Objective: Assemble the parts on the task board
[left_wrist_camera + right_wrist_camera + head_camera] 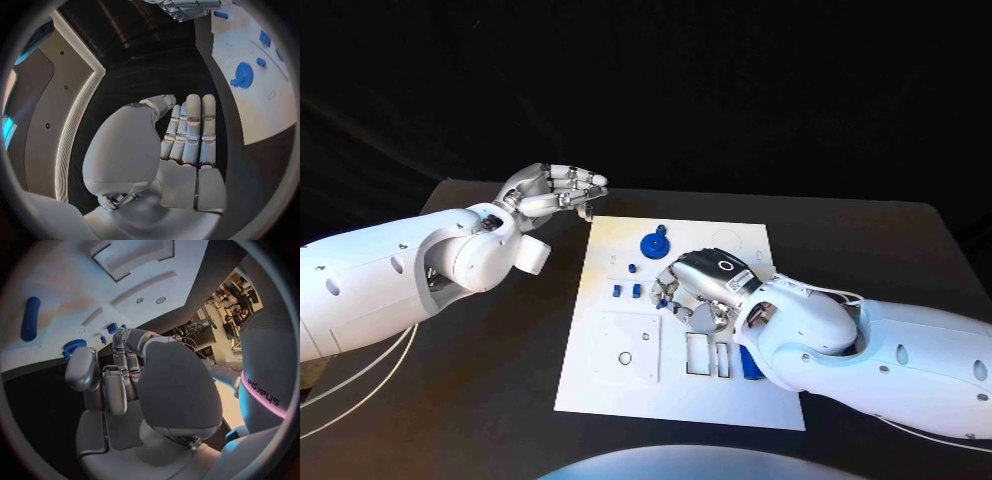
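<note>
Hovering left hand [557, 190] off-board, fingers curled empty | right hand [701, 283] over task board [678, 400], fingers curled, likely holding a small blue piece

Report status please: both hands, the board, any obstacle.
Left hand off the board, fingers together, holding nothing. Right hand over task board, likely holding a small blue piece. Blue gear on board, untouched. No obstacle visible.

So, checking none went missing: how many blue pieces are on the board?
5: a gear far side, one stud near it, two studs mid-board, a long peg by the right arm. The right hand may hide more.
</note>
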Robot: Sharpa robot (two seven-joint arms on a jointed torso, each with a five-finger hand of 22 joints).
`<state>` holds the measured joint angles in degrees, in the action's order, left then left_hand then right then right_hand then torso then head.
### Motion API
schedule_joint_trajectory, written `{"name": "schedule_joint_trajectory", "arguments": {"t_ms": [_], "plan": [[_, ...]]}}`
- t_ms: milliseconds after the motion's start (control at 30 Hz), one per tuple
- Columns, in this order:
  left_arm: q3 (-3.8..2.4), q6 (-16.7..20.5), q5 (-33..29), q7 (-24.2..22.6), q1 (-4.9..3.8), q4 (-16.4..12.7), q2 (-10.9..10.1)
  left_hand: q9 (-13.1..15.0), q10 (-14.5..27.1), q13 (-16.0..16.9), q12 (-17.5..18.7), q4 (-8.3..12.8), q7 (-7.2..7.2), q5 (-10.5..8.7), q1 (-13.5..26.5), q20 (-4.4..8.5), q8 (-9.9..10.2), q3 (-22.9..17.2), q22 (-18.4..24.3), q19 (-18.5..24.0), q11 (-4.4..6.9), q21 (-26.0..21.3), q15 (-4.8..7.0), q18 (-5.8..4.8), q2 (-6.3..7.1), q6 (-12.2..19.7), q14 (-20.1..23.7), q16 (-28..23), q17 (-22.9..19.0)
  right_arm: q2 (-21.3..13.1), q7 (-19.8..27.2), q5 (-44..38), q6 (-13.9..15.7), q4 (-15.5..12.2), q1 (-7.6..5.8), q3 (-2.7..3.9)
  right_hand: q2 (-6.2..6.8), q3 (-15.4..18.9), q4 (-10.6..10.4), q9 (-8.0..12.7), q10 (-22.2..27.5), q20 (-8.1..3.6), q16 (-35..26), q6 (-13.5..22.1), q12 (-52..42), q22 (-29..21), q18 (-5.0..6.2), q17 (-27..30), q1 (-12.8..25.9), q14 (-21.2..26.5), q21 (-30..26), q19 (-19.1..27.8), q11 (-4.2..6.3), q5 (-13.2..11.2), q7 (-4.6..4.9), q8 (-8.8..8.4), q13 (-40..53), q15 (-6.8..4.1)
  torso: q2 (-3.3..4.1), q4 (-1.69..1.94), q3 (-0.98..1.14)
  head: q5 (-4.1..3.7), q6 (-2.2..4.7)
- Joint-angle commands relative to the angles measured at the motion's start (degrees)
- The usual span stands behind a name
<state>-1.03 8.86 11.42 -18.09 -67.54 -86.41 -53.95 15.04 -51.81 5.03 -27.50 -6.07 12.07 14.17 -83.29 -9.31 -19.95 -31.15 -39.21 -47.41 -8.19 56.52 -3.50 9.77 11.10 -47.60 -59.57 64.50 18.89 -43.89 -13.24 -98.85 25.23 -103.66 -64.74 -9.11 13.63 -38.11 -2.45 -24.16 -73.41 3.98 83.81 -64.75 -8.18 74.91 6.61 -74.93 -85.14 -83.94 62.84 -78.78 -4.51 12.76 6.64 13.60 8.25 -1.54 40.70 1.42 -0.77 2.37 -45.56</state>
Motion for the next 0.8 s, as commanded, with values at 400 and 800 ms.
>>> {"name": "schedule_joint_trajectory", "arguments": {"t_ms": [400, 800], "plan": [[0.05, -1.21, -0.05, -0.24, -0.04, -0.05, 0.87, -0.05, 0.43, -0.09, -0.35, 0.42, 0.19, -0.16, 0.53, 0.13, -0.23, 0.08, 0.10, 0.33, -0.12, -0.37, -0.20, 0.78, -0.03, 0.52, 0.05, -0.25, -0.06, 3.34, 0.35, -1.77, -3.17, 2.16, 2.40, -0.25, -0.11, 0.22, -0.02, -0.11, -2.04, -0.08, 0.19, -0.08, 0.54, 2.34, -0.91, -1.00, 0.83, -3.44, -0.41, 0.36, 1.85, 0.14, 0.12, 0.30, -0.08, -0.26, 0.07, 0.06, 0.02, 1.81, -1.23], [0.06, -1.46, -0.06, 0.01, -0.04, -0.01, 0.96, -0.06, 0.50, -0.10, -0.38, 0.46, 0.21, -0.17, 0.59, 0.11, -0.26, 0.10, 0.13, 0.31, -0.15, -0.40, -0.23, 0.78, -0.03, 0.60, 0.03, -0.29, -0.09, 3.94, 0.06, -1.90, -4.36, 2.64, 2.98, -0.44, -0.18, 0.13, 0.07, -0.13, -1.97, -0.06, 0.22, 0.00, 0.63, 2.36, -0.90, -1.03, 1.08, -3.45, -0.47, 0.39, 1.80, 0.11, 0.20, 0.24, -0.03, -0.22, 0.09, -0.01, -0.02, 2.23, -1.62]]}}
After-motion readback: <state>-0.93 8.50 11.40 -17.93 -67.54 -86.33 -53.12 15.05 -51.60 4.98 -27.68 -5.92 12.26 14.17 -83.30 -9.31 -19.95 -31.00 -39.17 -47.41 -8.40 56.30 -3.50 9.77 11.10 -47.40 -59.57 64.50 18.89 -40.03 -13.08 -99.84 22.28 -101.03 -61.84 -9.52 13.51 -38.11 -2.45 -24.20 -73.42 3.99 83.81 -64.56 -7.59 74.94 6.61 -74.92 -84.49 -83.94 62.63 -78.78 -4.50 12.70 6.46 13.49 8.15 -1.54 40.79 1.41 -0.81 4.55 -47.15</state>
